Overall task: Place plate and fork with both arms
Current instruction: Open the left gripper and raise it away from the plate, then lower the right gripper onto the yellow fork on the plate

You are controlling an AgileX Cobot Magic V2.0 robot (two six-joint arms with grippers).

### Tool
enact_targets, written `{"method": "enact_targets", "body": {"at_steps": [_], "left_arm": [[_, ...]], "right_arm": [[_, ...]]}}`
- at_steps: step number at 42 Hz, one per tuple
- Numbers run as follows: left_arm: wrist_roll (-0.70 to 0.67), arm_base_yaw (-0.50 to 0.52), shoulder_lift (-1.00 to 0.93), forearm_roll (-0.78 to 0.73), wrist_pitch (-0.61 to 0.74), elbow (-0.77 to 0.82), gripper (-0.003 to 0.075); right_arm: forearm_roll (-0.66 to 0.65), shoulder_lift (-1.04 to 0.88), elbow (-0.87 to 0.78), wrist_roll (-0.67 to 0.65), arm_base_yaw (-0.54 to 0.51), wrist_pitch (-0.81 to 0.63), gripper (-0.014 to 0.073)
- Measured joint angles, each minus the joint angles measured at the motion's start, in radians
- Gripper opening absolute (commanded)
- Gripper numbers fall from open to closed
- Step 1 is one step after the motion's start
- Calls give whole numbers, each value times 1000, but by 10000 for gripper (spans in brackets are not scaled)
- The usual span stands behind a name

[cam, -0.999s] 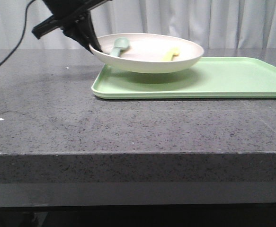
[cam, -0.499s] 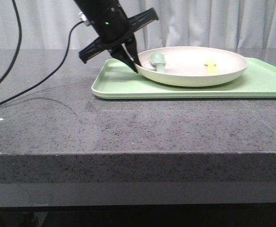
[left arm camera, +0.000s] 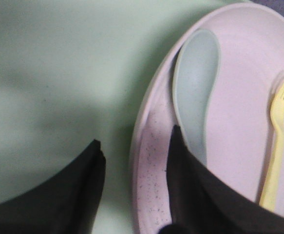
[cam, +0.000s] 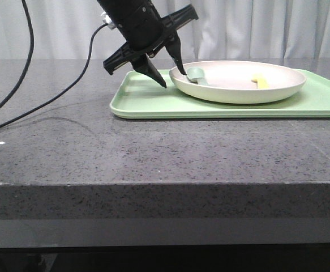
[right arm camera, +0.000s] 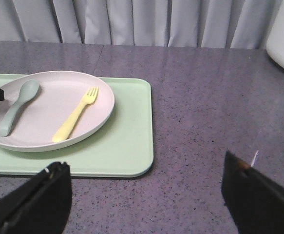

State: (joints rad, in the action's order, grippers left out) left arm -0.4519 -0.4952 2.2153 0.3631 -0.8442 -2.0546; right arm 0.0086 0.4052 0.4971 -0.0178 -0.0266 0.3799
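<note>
Left gripper point(cam: 167, 73) straddles plate point(cam: 278, 90) rim, blocking the spoon point(cam: 197, 74).

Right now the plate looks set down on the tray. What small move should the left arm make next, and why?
Probably lift the left gripper straight up, clear of the plate. Its jaws are open astride the rim, the plate rests on the tray, and the spoon lies by the inner finger, so sideways motion could nudge it.

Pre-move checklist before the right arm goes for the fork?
1. Plate sitting on the tray: ok.
2. Left gripper open, jaws astride the plate rim, one fingertip over the spoon: not ok, clear it first.
3. Fork lying free on the plate, apart from the spoon: ok.
4. Right gripper open: ok.
5. Path from right gripper to fork unobstructed: ok.
</note>
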Motion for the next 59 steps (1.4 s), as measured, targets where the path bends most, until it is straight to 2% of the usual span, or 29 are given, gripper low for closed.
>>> {"method": "enact_targets", "body": {"at_steps": [6, 15, 19, 26, 32, 42, 48, 59], "left_arm": [[115, 0, -45, -20, -4, 0, 316], [186, 0, -178, -216, -80, 10, 316], [231, 0, -252, -269, -100, 57, 316], [345, 0, -403, -277, -95, 211, 316], [514, 47, -545, -150, -68, 378, 316], [842, 223, -829, 122, -43, 709, 316], [888, 305, -1007, 141, -41, 889, 316], [897, 322, -1244, 141, -40, 1095, 316]], "right_arm": [[0, 0, 0, 0, 0, 0, 592], [0, 0, -2, 0, 0, 0, 592], [0, 0, -2, 0, 0, 0, 592], [0, 0, -2, 0, 0, 17, 592], [0, 2, 8, 0, 0, 55, 592], [2, 84, 130, 2, 32, 179, 591], [5, 182, 210, 18, 114, 250, 591], [10, 400, 373, 18, 283, 331, 591]]}}
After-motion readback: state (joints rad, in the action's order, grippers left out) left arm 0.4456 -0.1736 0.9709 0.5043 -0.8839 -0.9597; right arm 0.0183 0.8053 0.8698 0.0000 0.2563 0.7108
